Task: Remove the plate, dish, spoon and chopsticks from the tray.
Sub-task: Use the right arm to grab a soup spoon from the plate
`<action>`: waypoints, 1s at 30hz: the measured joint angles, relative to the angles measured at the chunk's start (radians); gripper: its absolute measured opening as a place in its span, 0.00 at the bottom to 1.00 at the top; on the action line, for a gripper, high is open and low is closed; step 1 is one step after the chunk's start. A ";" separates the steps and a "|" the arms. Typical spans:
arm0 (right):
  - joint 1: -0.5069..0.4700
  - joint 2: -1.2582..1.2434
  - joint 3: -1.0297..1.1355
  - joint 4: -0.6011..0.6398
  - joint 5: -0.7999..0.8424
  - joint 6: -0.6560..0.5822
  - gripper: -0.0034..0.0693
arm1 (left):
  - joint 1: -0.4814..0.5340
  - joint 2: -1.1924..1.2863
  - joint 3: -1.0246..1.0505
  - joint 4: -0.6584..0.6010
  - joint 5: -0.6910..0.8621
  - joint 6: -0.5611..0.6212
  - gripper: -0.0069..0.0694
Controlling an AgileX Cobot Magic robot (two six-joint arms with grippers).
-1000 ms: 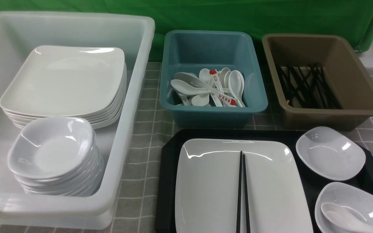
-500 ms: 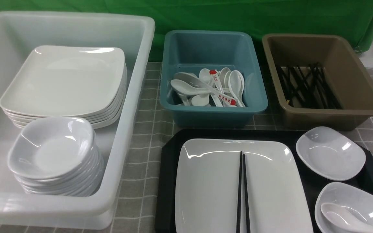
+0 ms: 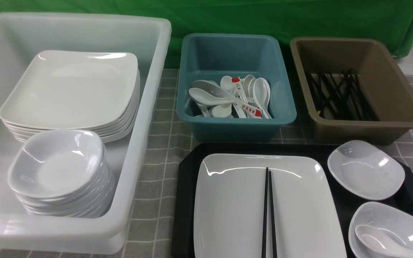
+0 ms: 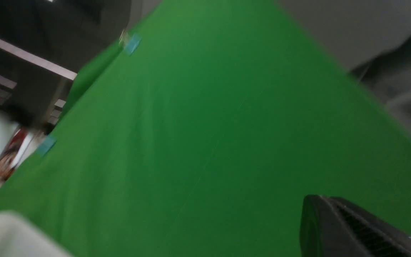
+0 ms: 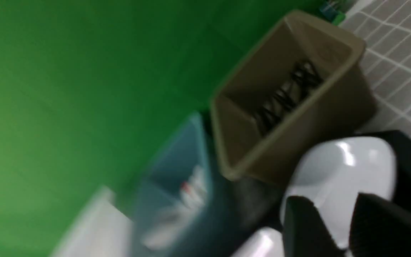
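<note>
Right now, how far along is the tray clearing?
Nothing looks done: the plate, chopsticks lying on it, far dish, and spoon in the near dish all sit on the tray. Nothing is in hand; the right gripper is empty, jaws apart. Everything is left.

A staged lab tabletop: green backdrop (image 3: 228,18), grey checked cloth (image 3: 160,172), teal tub (image 3: 235,130).

On the black tray (image 3: 186,200), chopsticks (image 3: 268,215) lie on the white plate (image 3: 228,208); the spoon (image 3: 378,240) rests in the nearer dish (image 3: 405,219)
</note>
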 joint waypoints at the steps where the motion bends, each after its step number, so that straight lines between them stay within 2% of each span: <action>1: 0.000 0.000 0.000 0.006 -0.024 0.036 0.37 | 0.000 -0.001 -0.035 -0.001 0.016 -0.017 0.09; 3: 0.000 0.000 0.000 0.011 -0.057 0.073 0.37 | 0.000 -0.002 -0.159 0.003 0.143 -0.030 0.09; 5: 0.000 0.000 0.000 0.013 -0.072 0.079 0.37 | 0.000 0.038 -0.336 0.052 0.362 -0.008 0.09; 6: 0.000 0.000 0.000 0.013 -0.074 0.079 0.37 | 0.000 0.038 -0.353 0.052 0.382 -0.008 0.09; 7: 0.000 0.000 0.000 0.014 -0.079 0.079 0.37 | 0.000 0.076 -0.418 0.079 0.472 0.007 0.09; 8: 0.000 0.000 0.000 0.014 -0.109 0.079 0.37 | 0.000 0.159 -0.554 0.108 0.686 0.032 0.09; 9: 0.000 0.000 0.000 0.014 -0.112 0.079 0.37 | 0.000 0.183 -0.587 0.110 0.710 0.043 0.09; 10: 0.001 0.000 0.000 0.009 -0.126 0.076 0.35 | 0.000 0.248 -0.667 0.112 0.834 0.078 0.09; 12: 0.023 -0.001 -0.039 -0.050 -0.075 0.040 0.22 | 0.000 0.417 -0.851 0.067 1.162 0.227 0.09; 14: 0.053 0.010 -0.130 -0.102 0.018 -0.016 0.13 | 0.000 0.544 -0.934 0.014 1.347 0.326 0.09; 16: 0.086 0.043 -0.207 -0.124 0.096 -0.099 0.09 | 0.000 0.658 -0.988 -0.043 1.504 0.412 0.09; 18: 0.151 0.151 -0.361 -0.142 0.288 -0.268 0.08 | 0.000 0.824 -1.016 -0.134 1.679 0.533 0.09; 19: 0.156 0.162 -0.373 -0.144 0.304 -0.268 0.08 | 0.000 0.836 -1.016 -0.139 1.700 0.539 0.09; 20: 0.195 0.258 -0.471 -0.159 0.445 -0.356 0.08 | 0.000 0.928 -1.016 -0.172 1.762 0.564 0.09; 24: 0.253 0.455 -0.604 -0.207 0.655 -0.439 0.07 | -0.006 1.007 -1.016 -0.190 1.787 0.584 0.09; 27: 0.278 0.709 -0.735 -0.245 0.877 -0.543 0.07 | -0.065 1.015 -1.017 -0.194 1.773 0.609 0.09; 30: 0.278 0.865 -0.821 -0.252 1.025 -0.649 0.07 | -0.143 1.016 -1.020 -0.194 1.745 0.622 0.09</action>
